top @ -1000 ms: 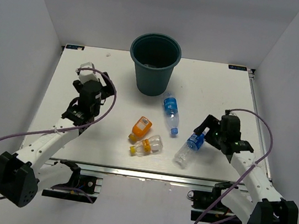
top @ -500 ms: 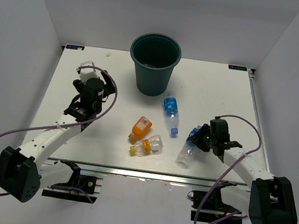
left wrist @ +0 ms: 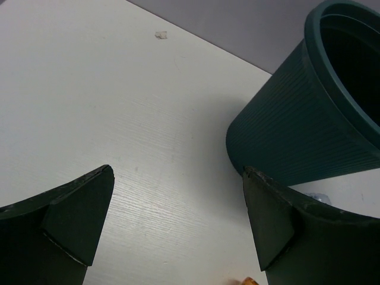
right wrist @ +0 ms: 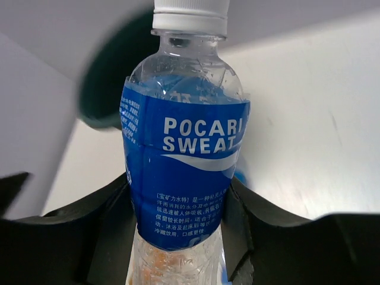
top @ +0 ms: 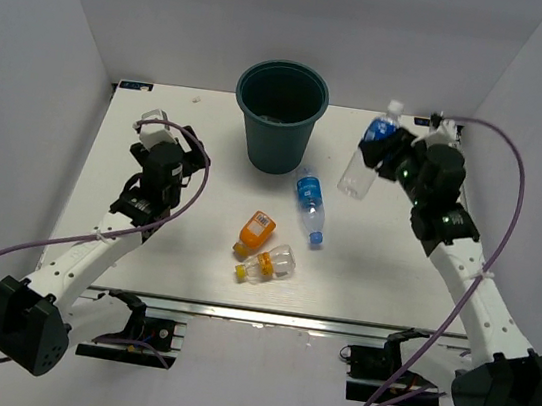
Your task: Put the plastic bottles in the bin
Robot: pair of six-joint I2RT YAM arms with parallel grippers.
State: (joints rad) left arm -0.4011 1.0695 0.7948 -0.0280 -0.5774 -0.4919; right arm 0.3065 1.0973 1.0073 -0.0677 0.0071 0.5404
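Right gripper (top: 379,154) lifted Pocari Sweat bottle (top: 356,180) from table's (top: 163,107) near edge; jaws clamp its label, now near far edge, right of bin (top: 275,148). Left gripper (left wrist: 178,219) wide open, empty. Centre over rim b4 release.

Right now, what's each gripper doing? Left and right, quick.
Left gripper: open, jaws wide apart, nothing between them.
Right gripper: closed on the blue-label bottle.

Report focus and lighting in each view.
Top external: evenly lit, sharp except the moving right gripper and its bottle. Left wrist: bin ribbing and table grain crisp. Right wrist: bottle label sharp, bin behind it blurred.
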